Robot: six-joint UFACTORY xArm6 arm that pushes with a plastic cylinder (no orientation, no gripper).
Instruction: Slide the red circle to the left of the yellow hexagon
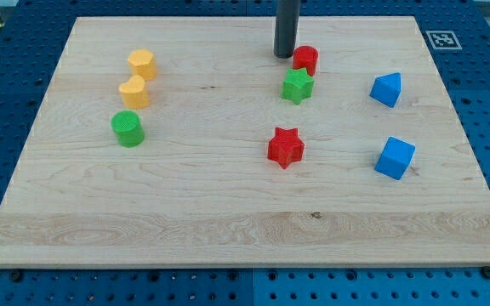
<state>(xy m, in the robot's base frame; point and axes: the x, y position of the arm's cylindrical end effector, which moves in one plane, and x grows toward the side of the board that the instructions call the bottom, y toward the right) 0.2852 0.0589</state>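
The red circle (305,59) sits near the view's top, right of centre. My tip (284,55) stands just to its left, close to it or touching it. A green star (297,86) lies just below the red circle and touches it. The yellow hexagon (141,63) is far to the view's left near the top. A second yellow block (133,92), heart-like in shape, lies just below the hexagon.
A green circle (128,128) lies below the yellow blocks. A red star (285,147) is near the centre. Two blue blocks (386,89) (395,158) are at the right. The wooden board (245,229) rests on a blue perforated table.
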